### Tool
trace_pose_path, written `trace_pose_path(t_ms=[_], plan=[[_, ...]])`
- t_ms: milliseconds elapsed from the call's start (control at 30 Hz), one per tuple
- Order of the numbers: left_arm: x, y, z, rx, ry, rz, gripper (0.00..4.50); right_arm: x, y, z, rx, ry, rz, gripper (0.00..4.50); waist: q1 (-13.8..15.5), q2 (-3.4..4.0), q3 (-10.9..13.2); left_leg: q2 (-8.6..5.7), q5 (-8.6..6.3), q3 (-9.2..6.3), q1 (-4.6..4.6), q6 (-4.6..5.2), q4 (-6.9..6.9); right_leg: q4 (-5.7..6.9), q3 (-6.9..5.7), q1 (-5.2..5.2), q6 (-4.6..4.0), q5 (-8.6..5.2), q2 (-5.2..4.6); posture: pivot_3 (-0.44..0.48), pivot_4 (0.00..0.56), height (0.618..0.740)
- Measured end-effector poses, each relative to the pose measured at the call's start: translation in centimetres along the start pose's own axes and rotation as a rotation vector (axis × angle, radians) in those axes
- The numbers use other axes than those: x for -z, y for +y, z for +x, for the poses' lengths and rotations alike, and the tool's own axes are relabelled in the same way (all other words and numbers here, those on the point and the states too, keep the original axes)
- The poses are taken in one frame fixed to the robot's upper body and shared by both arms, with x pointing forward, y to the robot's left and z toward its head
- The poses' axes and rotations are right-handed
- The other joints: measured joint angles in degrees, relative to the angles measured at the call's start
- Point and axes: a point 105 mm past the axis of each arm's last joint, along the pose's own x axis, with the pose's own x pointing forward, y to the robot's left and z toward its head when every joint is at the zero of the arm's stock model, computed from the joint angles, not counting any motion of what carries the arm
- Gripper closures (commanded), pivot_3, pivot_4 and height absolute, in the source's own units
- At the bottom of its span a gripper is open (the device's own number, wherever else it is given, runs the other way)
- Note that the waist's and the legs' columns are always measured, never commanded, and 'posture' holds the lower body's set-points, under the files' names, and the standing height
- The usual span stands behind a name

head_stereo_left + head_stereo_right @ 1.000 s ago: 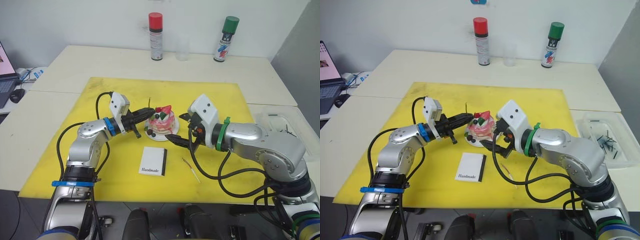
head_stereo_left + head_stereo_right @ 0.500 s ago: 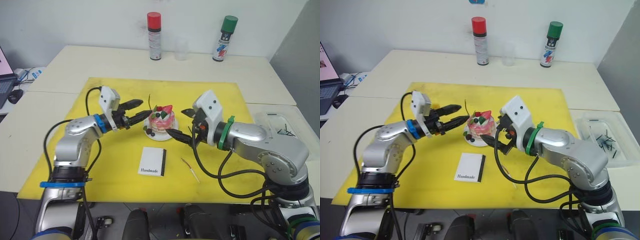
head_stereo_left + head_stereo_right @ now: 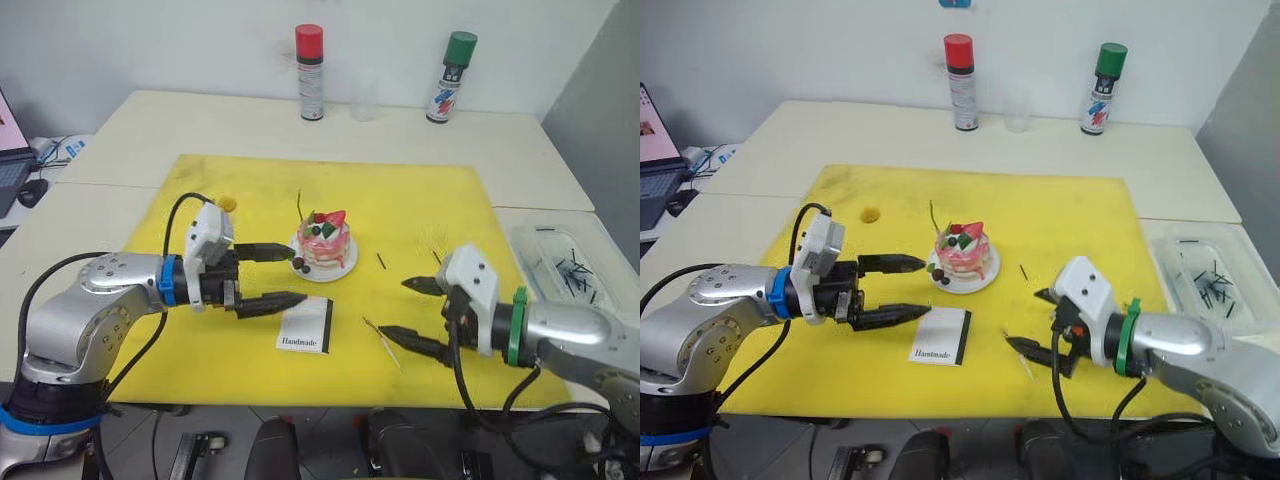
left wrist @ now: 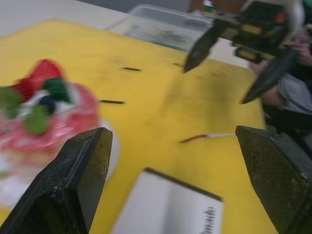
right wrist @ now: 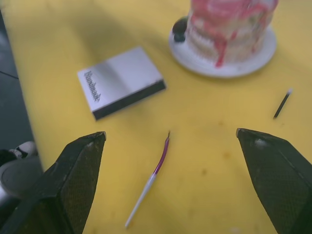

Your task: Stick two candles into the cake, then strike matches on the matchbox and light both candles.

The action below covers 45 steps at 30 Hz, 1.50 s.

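The pink-and-white cake [image 3: 326,240] sits on its white plate [image 3: 345,270] in the middle of the yellow mat. One thin candle [image 3: 299,207] stands upright at the cake's left side. A second candle [image 3: 381,340] lies flat on the mat in front of the cake to the right, also seen from the right wrist [image 5: 153,176]. The white matchbox [image 3: 305,325] lies in front of the cake. Two dark matches [image 3: 381,261] rest on the mat right of the plate. My left gripper [image 3: 292,276] is open, left of the cake and apart from it. My right gripper [image 3: 396,308] is open beside the lying candle.
A red-capped spray can [image 3: 310,72], a clear cup [image 3: 363,100] and a green-capped can [image 3: 450,77] stand at the table's far edge. A clear plastic tray [image 3: 565,262] with dark sticks in it sits off the mat on the right. A laptop [image 3: 8,150] is at far left.
My left gripper opened and drew back from the cake toward the near left, leaving the candle standing in it. My right arm pulled back to the near right, still open.
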Motion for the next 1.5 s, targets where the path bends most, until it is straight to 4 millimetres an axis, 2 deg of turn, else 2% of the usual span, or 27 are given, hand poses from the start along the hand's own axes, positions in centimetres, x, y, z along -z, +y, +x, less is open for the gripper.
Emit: trace_pose_path(t_ms=[100,267,333,400,733,900,967,1067,1167,1333,1500], plan=[[1.5,-1.9,0.9,0.121,0.053,-0.008,0.03,1.8,0.7,1.1,0.022,0.027,0.032,0.0,-0.19,0.01,0.01,0.0,0.01,0.0,0.03,0.0,0.04,0.01,0.02,0.01,0.01,0.0,0.0,0.0,0.15,0.684],[1.7,-2.1,1.4,0.151,0.066,0.042,0.03,3.3,1.0,1.9,0.07,0.037,0.055,0.0,-0.15,0.01,0.01,-0.01,0.01,0.04,0.03,0.0,0.07,0.0,0.06,0.01,0.01,0.0,0.0,0.0,0.15,0.684],[1.6,-2.1,1.5,0.151,0.058,0.055,0.0,3.7,0.7,2.1,0.088,0.047,0.052,0.37,-0.15,0.01,0.01,-0.01,0.0,0.05,0.03,0.0,0.07,0.0,0.06,0.01,0.01,0.0,0.0,0.0,0.15,0.684],[1.6,-2.2,1.6,0.148,0.054,0.061,0.0,4.3,0.6,2.3,0.099,0.071,0.06,1.01,-0.15,0.01,0.01,-0.01,0.0,0.04,0.03,0.0,0.04,0.01,0.05,0.01,0.01,0.0,0.0,0.0,0.15,0.684],[2.1,-2.2,1.6,0.121,0.043,0.04,0.0,4.6,1.3,2.8,0.08,0.089,0.082,4.48,-0.12,0.01,0.0,-0.01,0.0,0.01,0.02,0.0,0.0,0.01,0.02,0.02,-0.03,-0.02,0.01,0.0,0.15,0.684],[2.2,-2.3,1.9,0.118,0.023,0.032,0.0,4.1,1.2,2.5,0.056,0.089,0.109,4.48,-0.11,0.01,0.01,-0.01,0.0,0.01,0.02,0.0,0.04,0.01,0.03,0.04,-0.01,-0.01,0.01,0.0,0.15,0.684],[2.2,-2.4,2.0,0.12,0.014,0.033,0.0,3.1,0.4,1.8,0.058,0.074,0.093,4.48,-0.1,0.03,0.02,-0.03,0.0,0.04,0.02,0.0,0.07,0.01,0.05,0.05,0.01,0.01,0.01,0.0,0.15,0.684],[2.1,-2.5,2.2,0.131,0.006,0.037,0.0,1.6,-2.1,-0.8,0.13,0.072,0.02,4.48,-0.03,0.03,0.02,-0.04,0.0,0.02,0.03,0.0,0.08,0.0,0.05,0.09,0.03,0.01,0.0,0.0,0.15,0.684],[2.1,-2.6,2.5,0.136,-0.003,0.057,0.0,1.8,-3.8,-3.6,0.171,0.11,-0.032,4.48,0.64,0.05,0.03,-0.05,0.0,-0.01,0.02,0.0,0.01,-0.02,0.0,0.08,-0.05,-0.04,0.0,0.0,0.15,0.684],[2.5,-3.0,3.3,0.16,-0.013,0.068,0.0,4.3,-5.6,-7.8,0.19,0.141,-0.044,4.48,1.27,0.05,0.02,-0.06,-0.01,0.0,0.03,0.01,-0.01,-0.04,0.01,0.14,0.05,-0.04,0.0,0.0,0.15,0.684],[2.3,-3.2,3.9,0.166,-0.037,0.065,0.0,8.8,-6.5,-11.3,0.199,0.251,-0.026,4.48,1.24,0.06,0.01,-0.08,0.0,0.01,0.09,0.01,0.12,-0.03,0.05,0.23,0.07,-0.03,0.0,0.0,0.15,0.684]])
